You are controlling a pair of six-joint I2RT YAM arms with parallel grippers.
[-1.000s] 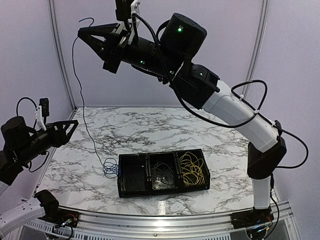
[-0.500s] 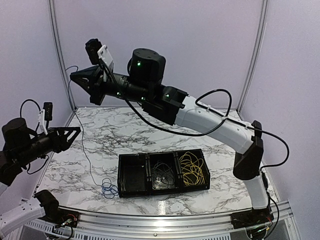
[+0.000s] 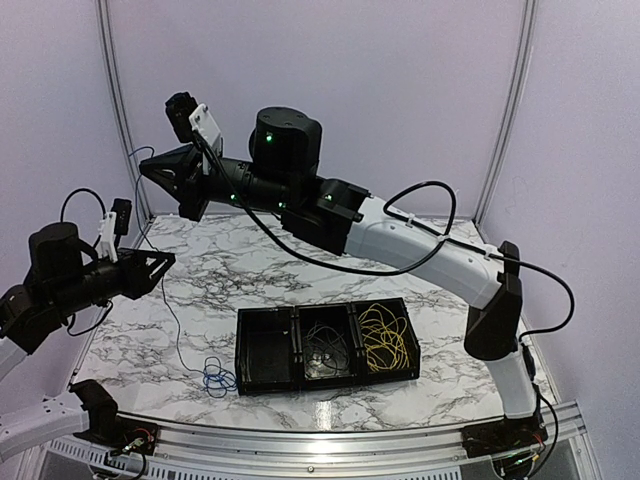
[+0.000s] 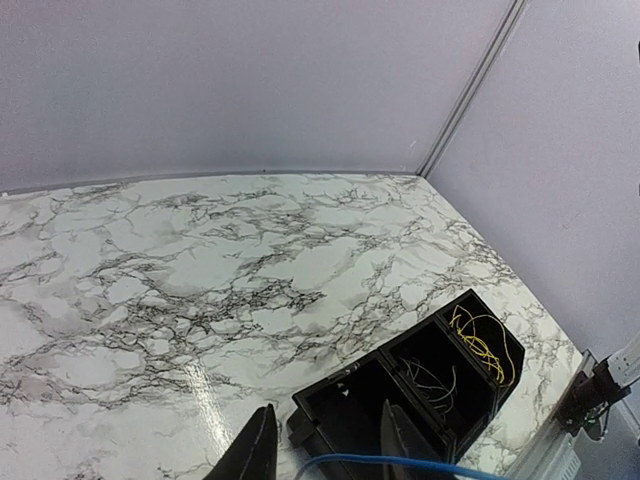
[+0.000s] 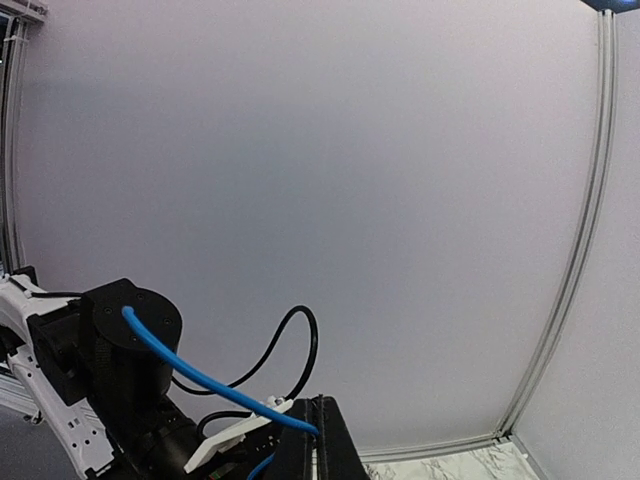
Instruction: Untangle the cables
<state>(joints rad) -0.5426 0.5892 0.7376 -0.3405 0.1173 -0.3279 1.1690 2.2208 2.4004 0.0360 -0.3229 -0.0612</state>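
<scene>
Thin blue wire cable point(image 3: 215, 376) pinched in closed right gripper point(image 3: 146, 166) up high, coil on white marble table point(image 3: 300, 260) beside black three-compartment tray point(image 3: 241, 350); left gripper point(image 4: 328, 412) spread apart

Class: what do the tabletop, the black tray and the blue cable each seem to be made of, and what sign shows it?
Tabletop: marble-look slab, perhaps laminate, glossy; grey veins, lamp glare.
Black tray: probably moulded plastic, slight sheen; thin even walls.
Blue cable: plastic-sheathed wire, seemingly; hangs limp, coils.
</scene>
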